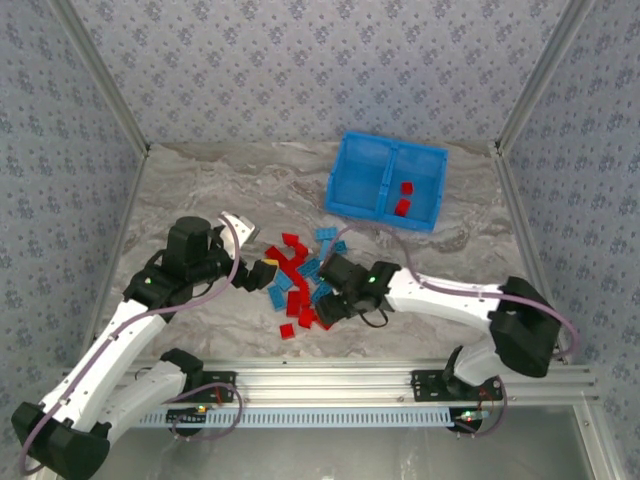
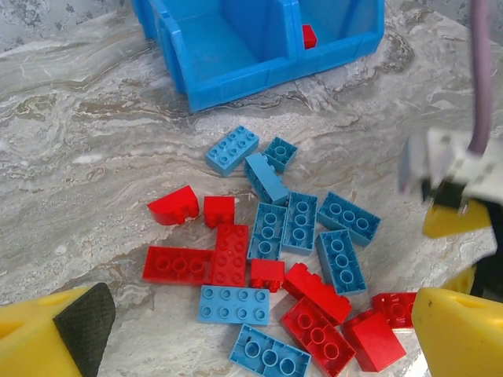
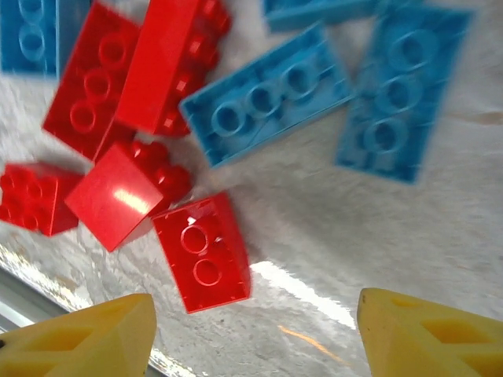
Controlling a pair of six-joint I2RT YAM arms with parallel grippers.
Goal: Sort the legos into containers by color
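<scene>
While two red bricks (image 1: 402, 207) already lie in the right compartment of the blue bin (image 1: 358, 178), the sorting has barely begun. Its left compartment looks bare, and the rest of the legos (image 1: 300, 280), red and light blue mixed, sit in a loose pile on the marble-patterned table (image 1: 200, 190) between the arms. The right gripper (image 3: 255, 330) hangs over the pile's near edge, jaws apart and empty, a red two-stud brick (image 3: 203, 253) just ahead. The left gripper (image 2: 263, 314) stands wide and empty beside the pile
</scene>
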